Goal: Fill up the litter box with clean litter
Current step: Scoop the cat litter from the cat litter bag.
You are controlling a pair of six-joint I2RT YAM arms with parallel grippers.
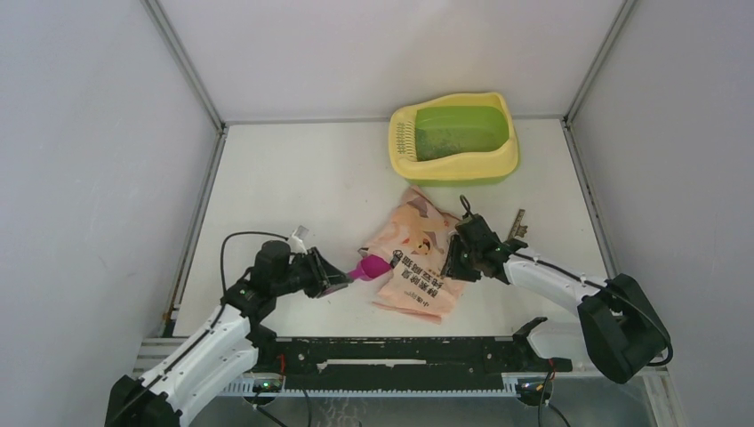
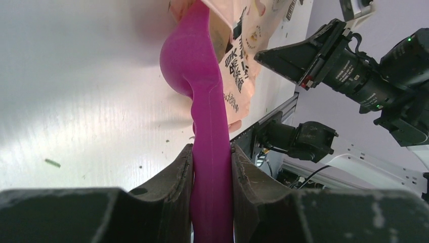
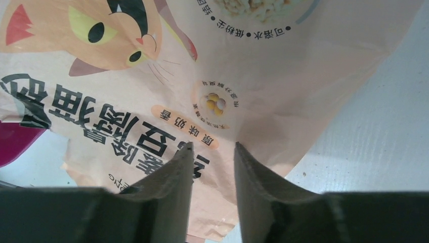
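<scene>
Pinching the magenta scoop [image 1: 372, 266] by its handle, the left gripper [image 1: 342, 277] faces the right gripper [image 1: 449, 258], closing on the peach bag [image 1: 418, 267], while the litter box [image 1: 458, 164] stands well apart from both, at the far side of the table [image 1: 293, 178].
</scene>
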